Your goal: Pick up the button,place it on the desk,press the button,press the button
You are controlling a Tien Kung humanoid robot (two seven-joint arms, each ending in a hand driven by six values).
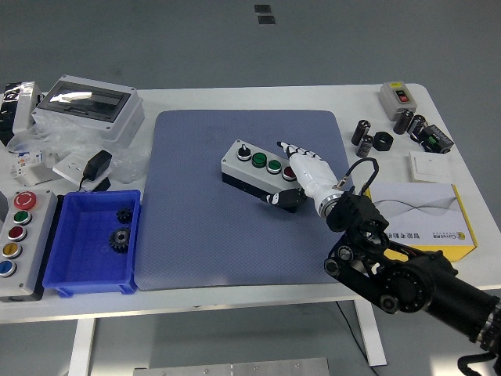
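The button box (260,167), a pale grey unit with a black switch, two green buttons and a red one along its top, lies at a slant near the centre of the blue-grey mat (235,235) on the white table (258,100). The right hand (304,174) reaches in from five o'clock on its black arm and rests against the box's right end, at about three o'clock of it; its white fingers (291,148) lie stretched along that end beside the red button, while the thumb (280,199) presses against the box's near side (so the hand clasps the box end rather than lying flat). At nine o'clock of the mat sits a blue bin (74,276) holding two dark gears (119,239). A yellow and white carton (427,211) lies at three o'clock, just off the mat's edge. A second panel (19,243) with coloured buttons lies at the table's far left edge.
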